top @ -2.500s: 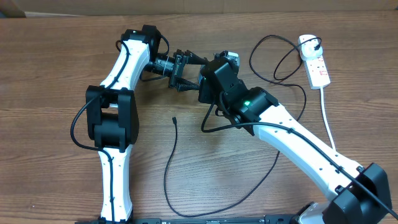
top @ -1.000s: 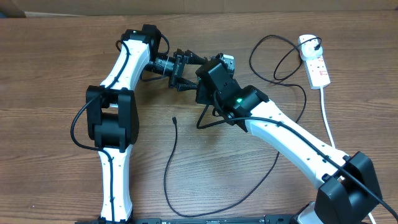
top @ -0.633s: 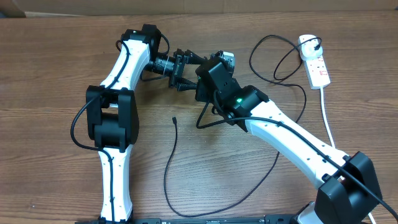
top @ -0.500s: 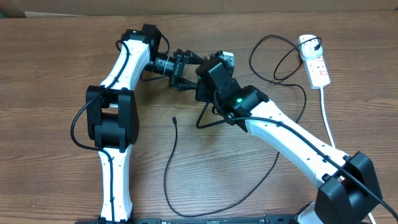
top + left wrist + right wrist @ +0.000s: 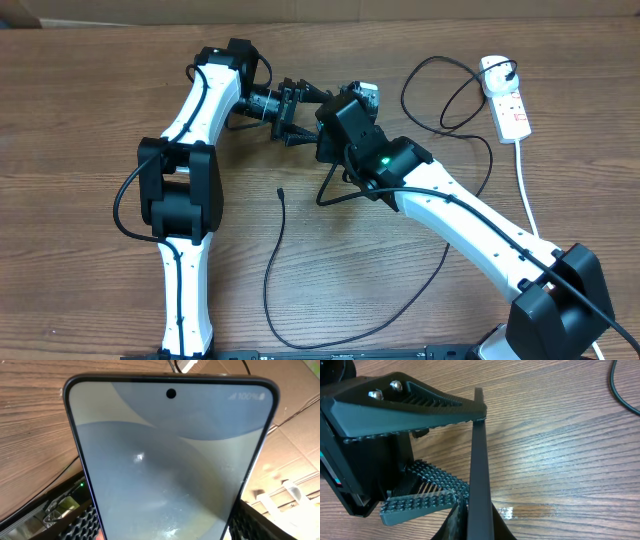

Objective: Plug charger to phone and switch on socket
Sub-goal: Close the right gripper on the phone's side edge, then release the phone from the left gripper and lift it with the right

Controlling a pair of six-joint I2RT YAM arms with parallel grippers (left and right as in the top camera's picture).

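Note:
The phone (image 5: 170, 460) fills the left wrist view, with a pale blue-grey screen and dark edges. My left gripper (image 5: 162, 527) is shut on its two long edges, above the table. In the right wrist view the phone (image 5: 479, 460) shows edge-on as a thin dark bar. My right gripper (image 5: 479, 522) is closed on its faces just beside the left fingers. In the overhead view the two grippers, left (image 5: 295, 112) and right (image 5: 335, 112), meet and hide most of the phone. The charger tip (image 5: 281, 193) lies loose on the table. The socket (image 5: 507, 100) lies at the far right.
The black charger cable (image 5: 270, 290) runs down from its tip, curves right under my right arm and loops up to a plug in the socket. The socket's thick white cord (image 5: 527, 190) trails toward the front right. Cardboard lines the table's back edge.
My right arm has shifted a little left, closer to the left gripper, since the earliest frame. Nothing visible has moved in the last second.

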